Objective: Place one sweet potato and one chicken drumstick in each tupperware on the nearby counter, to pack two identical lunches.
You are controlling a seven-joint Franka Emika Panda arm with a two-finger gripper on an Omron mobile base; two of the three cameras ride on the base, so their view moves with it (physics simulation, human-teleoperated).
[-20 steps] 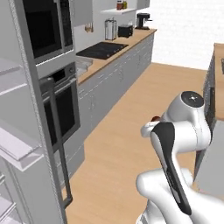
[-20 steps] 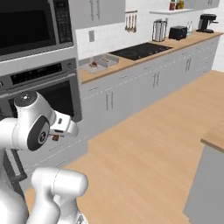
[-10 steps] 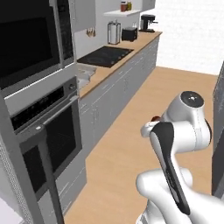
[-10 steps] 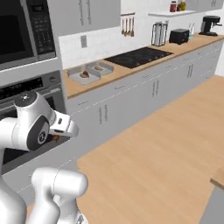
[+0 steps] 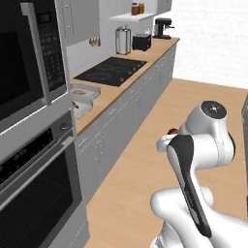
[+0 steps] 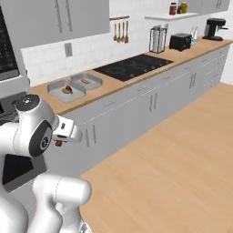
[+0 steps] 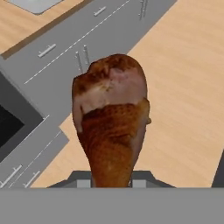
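Gripper (image 7: 112, 181) clamped on a chicken drumstick (image 7: 111, 118), jaws closed on its narrow end, bulbous end sticking out ahead of the jaws. Same grip as in the earlier frames; the arm pose looks unchanged, drumstick tucked close by the arm in the right base view (image 6: 58, 143).

What changed is the camera: base has driven along, whole scene shifted. The wall oven (image 5: 34, 193) now sits at the left edge and the counter (image 6: 132, 84) is much nearer.

Beyond the jaws, on the counter: two tupperware trays side by side, near tupperware (image 6: 67, 91) has a dark drumstick in it, far tupperware (image 6: 86, 81) holds a small tan piece, likely sweet potato. Cooktop (image 6: 132, 67) further along.
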